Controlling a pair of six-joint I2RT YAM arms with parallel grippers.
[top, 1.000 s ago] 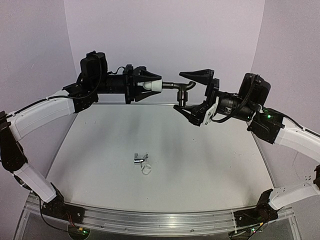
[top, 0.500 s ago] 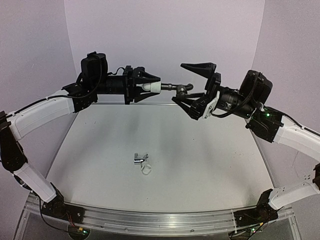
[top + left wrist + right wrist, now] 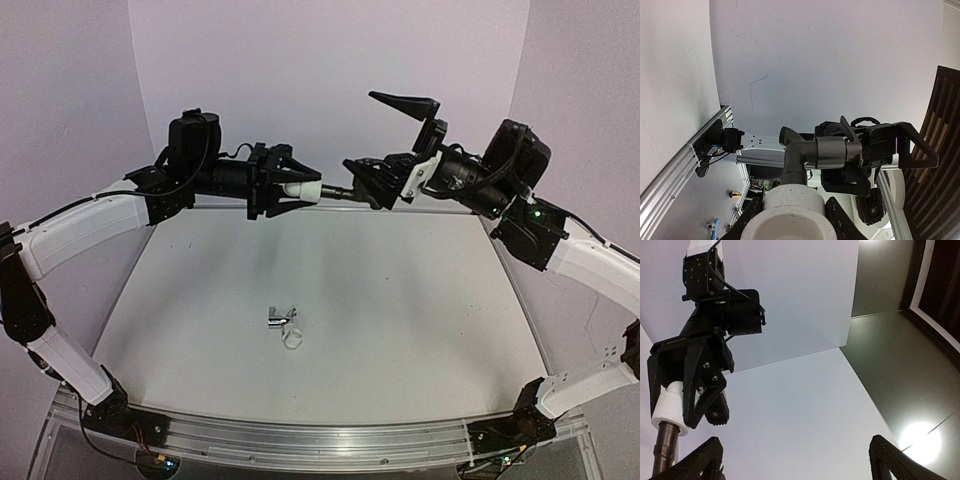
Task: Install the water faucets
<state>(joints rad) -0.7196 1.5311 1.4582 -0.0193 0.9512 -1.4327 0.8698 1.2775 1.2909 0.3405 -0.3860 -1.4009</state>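
My left gripper (image 3: 288,188) is shut on a white elbow fitting (image 3: 303,188), held level above the back of the table. The matte black faucet (image 3: 336,192) sticks out of that fitting toward the right. From the left wrist, the fitting (image 3: 789,212) fills the bottom and the black faucet (image 3: 812,154) bends right above it. My right gripper (image 3: 361,131) stands wide open, tilted upward, its lower finger just beside the faucet's far end. Nothing lies between its fingers (image 3: 704,459) in the right wrist view, and the faucet stem (image 3: 662,452) sits at the left edge. A chrome faucet (image 3: 281,317) lies on the table.
A small white ring (image 3: 293,341) rests on the table just in front of the chrome faucet. The grey tabletop (image 3: 400,300) ends at an aluminium rail (image 3: 320,440) at the near edge. Pale walls close in the back and both sides.
My right gripper has swung up and turned, still open, from around the black faucet's handle to a higher, tilted pose beside it. The left gripper with the fitting dipped slightly.
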